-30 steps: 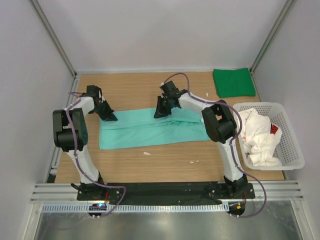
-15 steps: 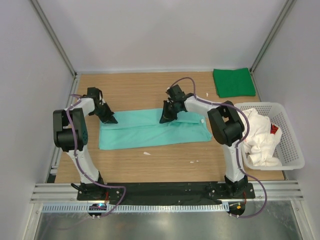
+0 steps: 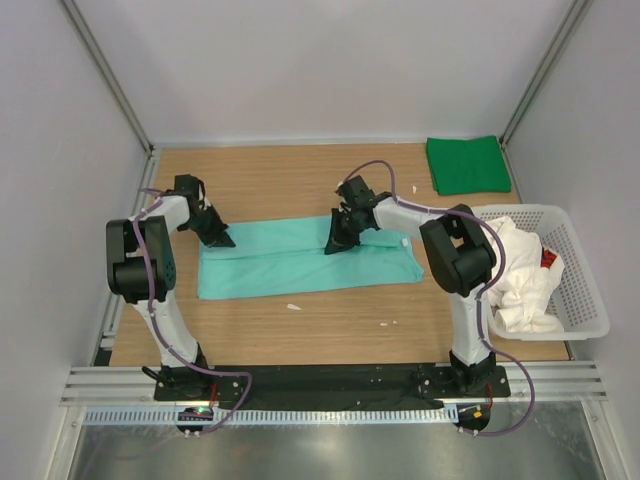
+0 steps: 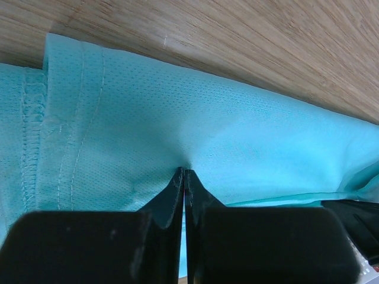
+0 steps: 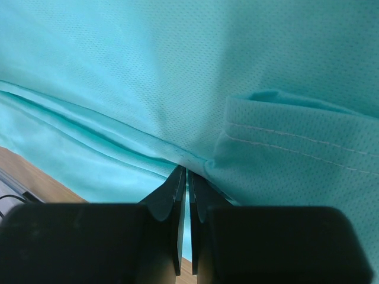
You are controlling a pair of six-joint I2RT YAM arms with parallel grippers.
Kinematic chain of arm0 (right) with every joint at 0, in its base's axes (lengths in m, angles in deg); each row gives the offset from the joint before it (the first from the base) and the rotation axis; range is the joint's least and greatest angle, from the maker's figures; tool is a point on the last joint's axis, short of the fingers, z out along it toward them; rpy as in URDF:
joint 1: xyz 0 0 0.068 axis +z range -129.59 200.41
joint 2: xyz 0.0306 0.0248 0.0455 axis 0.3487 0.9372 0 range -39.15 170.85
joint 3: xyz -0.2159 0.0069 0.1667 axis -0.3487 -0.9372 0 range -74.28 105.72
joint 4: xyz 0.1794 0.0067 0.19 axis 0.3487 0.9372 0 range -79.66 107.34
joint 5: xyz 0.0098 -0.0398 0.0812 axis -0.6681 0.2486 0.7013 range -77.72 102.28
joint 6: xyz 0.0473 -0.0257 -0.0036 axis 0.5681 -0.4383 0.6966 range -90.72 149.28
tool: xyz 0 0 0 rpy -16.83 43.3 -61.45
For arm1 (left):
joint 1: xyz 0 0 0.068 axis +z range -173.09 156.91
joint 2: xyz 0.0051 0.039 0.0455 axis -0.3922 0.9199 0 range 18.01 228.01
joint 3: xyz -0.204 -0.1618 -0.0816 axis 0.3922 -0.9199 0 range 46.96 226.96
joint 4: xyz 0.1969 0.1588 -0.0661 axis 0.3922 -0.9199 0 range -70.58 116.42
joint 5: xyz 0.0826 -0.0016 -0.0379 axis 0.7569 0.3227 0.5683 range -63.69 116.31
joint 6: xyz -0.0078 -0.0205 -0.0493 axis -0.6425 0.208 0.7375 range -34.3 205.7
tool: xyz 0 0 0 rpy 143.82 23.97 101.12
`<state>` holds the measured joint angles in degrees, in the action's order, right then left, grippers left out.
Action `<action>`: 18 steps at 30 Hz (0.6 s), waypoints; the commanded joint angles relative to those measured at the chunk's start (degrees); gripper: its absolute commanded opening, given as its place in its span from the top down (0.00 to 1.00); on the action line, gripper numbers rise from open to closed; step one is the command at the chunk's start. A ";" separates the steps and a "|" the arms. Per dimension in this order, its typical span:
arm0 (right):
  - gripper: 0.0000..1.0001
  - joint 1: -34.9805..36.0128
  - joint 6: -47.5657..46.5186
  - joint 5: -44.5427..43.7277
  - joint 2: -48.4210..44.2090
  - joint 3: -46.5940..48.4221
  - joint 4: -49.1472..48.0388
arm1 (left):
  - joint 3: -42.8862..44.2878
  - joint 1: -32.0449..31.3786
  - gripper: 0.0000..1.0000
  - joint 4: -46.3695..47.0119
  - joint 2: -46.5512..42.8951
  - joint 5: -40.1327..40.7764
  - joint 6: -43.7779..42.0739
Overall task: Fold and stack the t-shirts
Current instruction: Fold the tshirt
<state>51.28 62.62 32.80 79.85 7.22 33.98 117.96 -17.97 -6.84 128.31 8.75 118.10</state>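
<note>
While the mint-teal t-shirt (image 3: 290, 265) is lying flat on the table (image 3: 260, 185), its far-left corner is being pinched by the left gripper (image 3: 224, 239), its middle crease being nipped mid-length by the right gripper (image 3: 334, 247)

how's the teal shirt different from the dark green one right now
The teal shirt is a long strip in the middle; the dark green shirt is a compact folded rectangle in the far right corner. The teal shirt is pinched by the left gripper and right gripper; the dark green shirt is untouched. Both lie flat on the table.
</note>
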 commanded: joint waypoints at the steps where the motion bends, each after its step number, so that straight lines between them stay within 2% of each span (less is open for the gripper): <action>1: 0.88 -0.29 -1.00 0.58 -1.75 -0.46 -1.58 | -0.51 0.32 0.98 -2.16 0.97 3.32 -1.38; 4: 0.87 -0.29 -1.17 1.20 -4.29 0.33 -0.35 | -0.51 0.06 0.99 -3.04 -1.83 1.83 -1.99; 6: 0.81 -0.37 -1.96 0.50 -7.28 1.38 0.61 | -0.34 -1.34 0.95 -3.48 -5.44 2.44 -2.52; 7: 0.77 -0.72 -2.31 -0.90 -7.90 3.13 2.45 | 0.10 -2.56 0.94 -3.48 -6.67 2.44 -2.61; 8: 0.66 -0.90 -2.75 -2.04 -8.52 4.02 3.34 | 0.28 -3.27 0.93 -3.48 -7.64 2.44 -2.52; 9: 0.60 -1.25 -3.28 -3.10 -9.04 4.81 3.95 | 0.54 -4.06 0.90 -3.40 -9.21 2.18 -2.00; 12: 0.50 -2.92 -6.35 -7.41 -7.65 9.11 6.59 | 0.98 -7.67 0.88 -1.56 -10.37 1.04 -0.51; 18: 0.48 -4.68 -12.15 -12.16 2.45 20.97 11.95 | 2.21 -12.15 0.89 -0.76 -8.96 -1.25 0.64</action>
<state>47.17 55.00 25.34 78.03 23.11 42.29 118.70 -29.03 -8.37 119.37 9.19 118.04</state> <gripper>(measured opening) 0.515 0.113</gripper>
